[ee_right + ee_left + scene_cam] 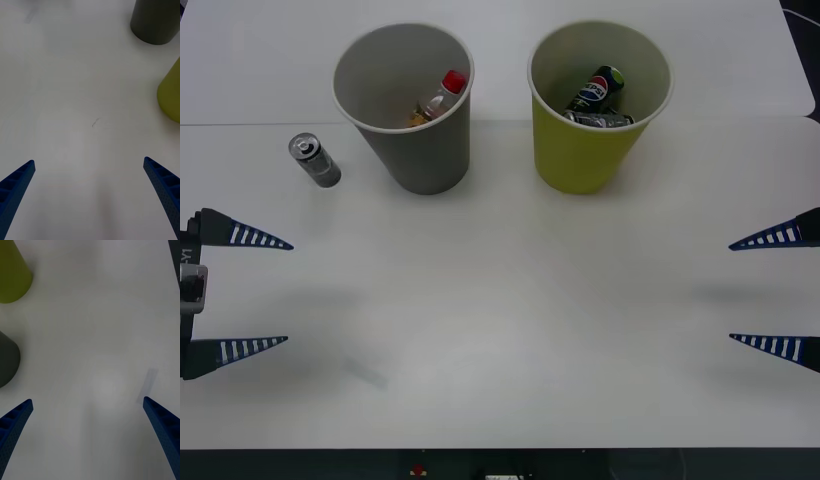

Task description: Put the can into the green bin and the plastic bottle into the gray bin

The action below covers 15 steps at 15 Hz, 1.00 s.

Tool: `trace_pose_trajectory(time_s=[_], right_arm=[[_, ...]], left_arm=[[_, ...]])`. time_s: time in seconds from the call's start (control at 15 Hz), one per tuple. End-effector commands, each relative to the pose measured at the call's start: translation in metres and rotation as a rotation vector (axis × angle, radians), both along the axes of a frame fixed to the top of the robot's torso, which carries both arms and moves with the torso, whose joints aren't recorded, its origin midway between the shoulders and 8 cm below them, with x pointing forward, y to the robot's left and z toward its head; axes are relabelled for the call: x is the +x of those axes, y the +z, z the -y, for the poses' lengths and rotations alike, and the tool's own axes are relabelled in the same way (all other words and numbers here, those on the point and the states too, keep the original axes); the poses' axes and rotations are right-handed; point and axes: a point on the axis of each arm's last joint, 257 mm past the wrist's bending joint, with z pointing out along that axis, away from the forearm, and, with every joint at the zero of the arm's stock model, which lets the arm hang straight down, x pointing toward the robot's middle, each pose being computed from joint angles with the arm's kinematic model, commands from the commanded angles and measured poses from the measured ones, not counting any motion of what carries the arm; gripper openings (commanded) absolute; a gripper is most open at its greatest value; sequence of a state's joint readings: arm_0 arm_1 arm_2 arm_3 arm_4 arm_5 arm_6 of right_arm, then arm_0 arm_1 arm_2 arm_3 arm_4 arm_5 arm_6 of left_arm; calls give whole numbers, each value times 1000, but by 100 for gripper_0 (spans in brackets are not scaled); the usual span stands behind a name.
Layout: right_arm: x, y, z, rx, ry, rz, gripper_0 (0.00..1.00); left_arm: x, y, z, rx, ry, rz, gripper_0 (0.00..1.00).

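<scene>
Inside green bin, Pepsi can half-hides maybe another can; both grippers spread, empty.

Front view: high above, looking down on whole tabletop. Wrist views: low, close, facing inward across it; both sharing gray bin and green bin.
</scene>
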<state>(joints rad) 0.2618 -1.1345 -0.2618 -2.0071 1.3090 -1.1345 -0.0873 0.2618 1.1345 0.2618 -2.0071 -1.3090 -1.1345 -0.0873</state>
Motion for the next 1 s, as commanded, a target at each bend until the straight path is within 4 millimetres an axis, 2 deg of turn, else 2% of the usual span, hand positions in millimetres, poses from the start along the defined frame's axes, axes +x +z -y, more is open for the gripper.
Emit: trace_pose_trajectory(time_s=[0.07,0.13,0.2,0.4,0.53,0.67,1.0], right_arm=[[0,0,0,0,0,0,100],[0,0,0,0,0,0,100],[0,0,0,0,0,0,100],[0,0,0,0,0,0,100],[0,0,0,0,0,0,100],[0,0,0,0,0,0,100],[0,0,0,0,0,0,100]], left_arm=[[0,0,0,0,0,0,100],[0,0,0,0,0,0,100],[-2,-3,9,-60,18,-6,100],[0,6,19,-103,20,20,100],[1,4,19,-120,40,20,100],[6,-1,16,-179,122,24,100],[18,-9,24,-349,316,39,100]])
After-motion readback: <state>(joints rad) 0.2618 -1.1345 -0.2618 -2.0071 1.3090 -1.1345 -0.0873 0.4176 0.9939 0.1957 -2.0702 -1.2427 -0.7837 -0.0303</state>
